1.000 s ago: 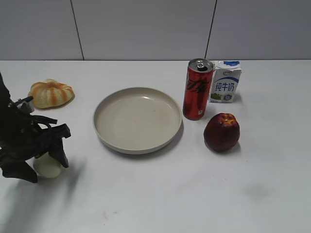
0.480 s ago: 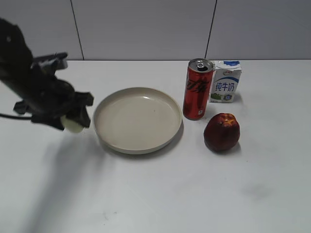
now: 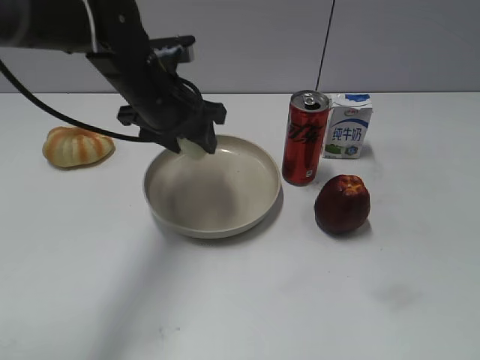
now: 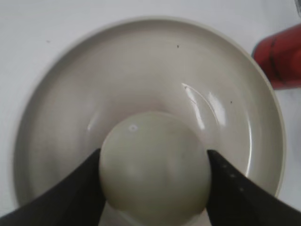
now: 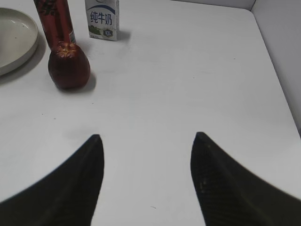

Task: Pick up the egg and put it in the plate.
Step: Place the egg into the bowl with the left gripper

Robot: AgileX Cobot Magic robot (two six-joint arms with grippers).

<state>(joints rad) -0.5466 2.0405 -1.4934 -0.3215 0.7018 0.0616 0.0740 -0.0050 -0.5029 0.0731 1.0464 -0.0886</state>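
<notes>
My left gripper (image 3: 192, 145) is shut on the pale cream egg (image 3: 193, 147) and holds it in the air over the beige plate (image 3: 225, 222). In the left wrist view the egg (image 4: 154, 165) sits between the two black fingers (image 4: 230, 183), with the plate's bare floor (image 4: 155, 75) right below. My right gripper (image 5: 146, 141) is open and empty over bare table at the right; it is out of the exterior view.
A golden-brown bread roll lies at the far left. A red can (image 3: 304, 137) and a milk carton (image 3: 349, 125) stand right of the plate, with a dark red apple (image 3: 342, 202) in front of them. The right wrist view shows the apple (image 5: 69, 66), can and carton too.
My left gripper lifted the egg off the table at the front left and carried it up and to the right, to above the plate.
</notes>
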